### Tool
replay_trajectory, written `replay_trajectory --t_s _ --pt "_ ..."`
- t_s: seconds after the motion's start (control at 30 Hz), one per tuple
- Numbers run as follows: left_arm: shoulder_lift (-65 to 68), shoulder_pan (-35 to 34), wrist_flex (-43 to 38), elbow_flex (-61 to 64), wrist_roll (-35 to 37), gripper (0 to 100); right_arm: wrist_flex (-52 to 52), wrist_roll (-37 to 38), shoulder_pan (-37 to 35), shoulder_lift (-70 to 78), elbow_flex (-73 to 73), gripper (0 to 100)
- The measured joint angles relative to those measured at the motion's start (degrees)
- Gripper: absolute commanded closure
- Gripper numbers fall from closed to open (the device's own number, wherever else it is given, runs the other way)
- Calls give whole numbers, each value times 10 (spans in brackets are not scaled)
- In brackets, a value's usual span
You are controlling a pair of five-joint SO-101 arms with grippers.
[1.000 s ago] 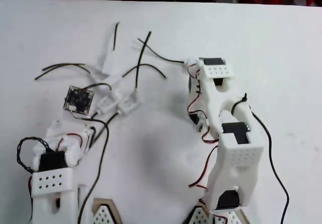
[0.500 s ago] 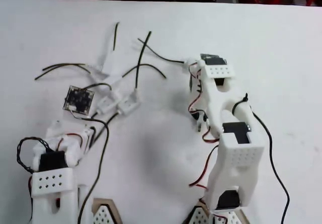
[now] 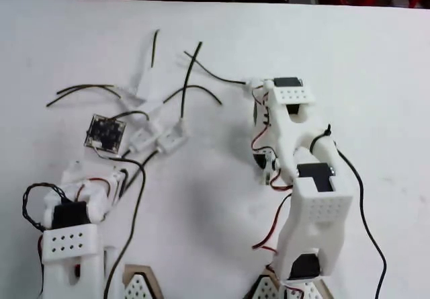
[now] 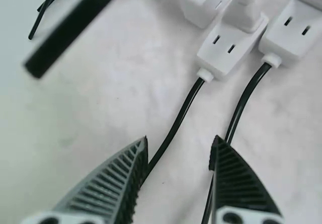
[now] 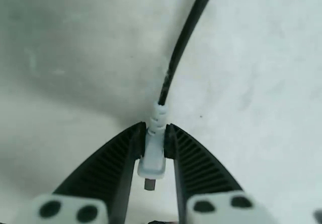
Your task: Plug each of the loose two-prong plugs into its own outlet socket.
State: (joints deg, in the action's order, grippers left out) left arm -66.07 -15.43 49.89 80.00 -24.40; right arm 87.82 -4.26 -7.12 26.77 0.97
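Currently the left end effector sits released, jaws apart over the black cord of a white rectangular plastic outlet socket lying on the white counter. Farther right, the right end effector is clenched on a small white two-prong plug trailing a black lead. Recommended procedure: carry the plug to a vacant socket, align prongs squarely with the slots, and brace the socket with the left end effector before pressing.
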Motion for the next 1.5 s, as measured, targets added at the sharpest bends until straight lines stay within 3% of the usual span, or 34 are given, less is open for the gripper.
replay_trajectory --t_s 0.1,0.3,0.97,1.5 --pt "0 0 0 0 0 793 6 4 0 0 0 906" --pt "0 0 0 0 0 793 23 5 0 0 0 957" --pt "0 0 0 0 0 793 95 20 0 56 79 981" --pt "0 0 0 0 0 793 99 102 0 -354 -27 981"
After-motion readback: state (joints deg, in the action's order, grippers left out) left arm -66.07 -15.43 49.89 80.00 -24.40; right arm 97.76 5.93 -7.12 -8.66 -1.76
